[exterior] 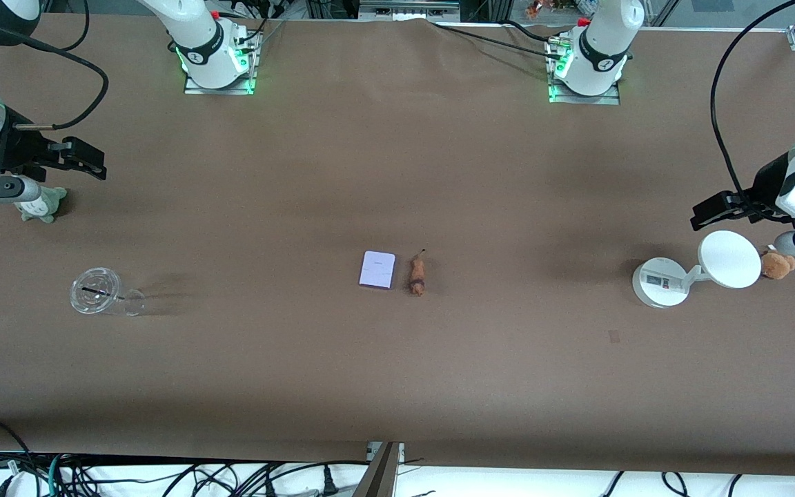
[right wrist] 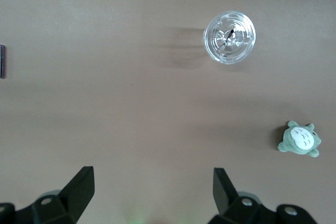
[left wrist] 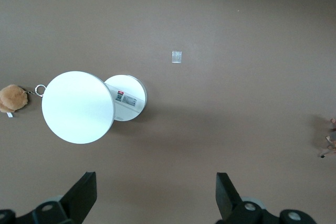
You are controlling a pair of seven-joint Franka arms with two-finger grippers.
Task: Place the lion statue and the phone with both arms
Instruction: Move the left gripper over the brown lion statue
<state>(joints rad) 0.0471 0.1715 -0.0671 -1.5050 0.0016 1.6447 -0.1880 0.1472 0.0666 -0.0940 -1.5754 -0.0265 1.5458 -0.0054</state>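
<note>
The phone point(exterior: 377, 269), a flat pale lavender rectangle, lies in the middle of the table. The lion statue point(exterior: 417, 275), a slim orange-brown figurine, lies right beside it toward the left arm's end. My left gripper point(exterior: 700, 215) is open and empty over the left arm's end of the table, above the white stand; its wrist view point(left wrist: 156, 182) shows bare table between the fingers. My right gripper point(exterior: 96, 160) is open and empty over the right arm's end, with bare table between its fingers too point(right wrist: 152, 179). The phone's edge point(right wrist: 2, 61) and a sliver of the lion statue point(left wrist: 330, 141) show at the wrist views' borders.
A white stand with a round disc point(exterior: 729, 259) and a brown plush point(exterior: 778, 264) sit at the left arm's end. A clear cup point(exterior: 97, 292) and a grey-green plush point(exterior: 43, 204) sit at the right arm's end. A small tape mark point(exterior: 614, 336) lies on the table.
</note>
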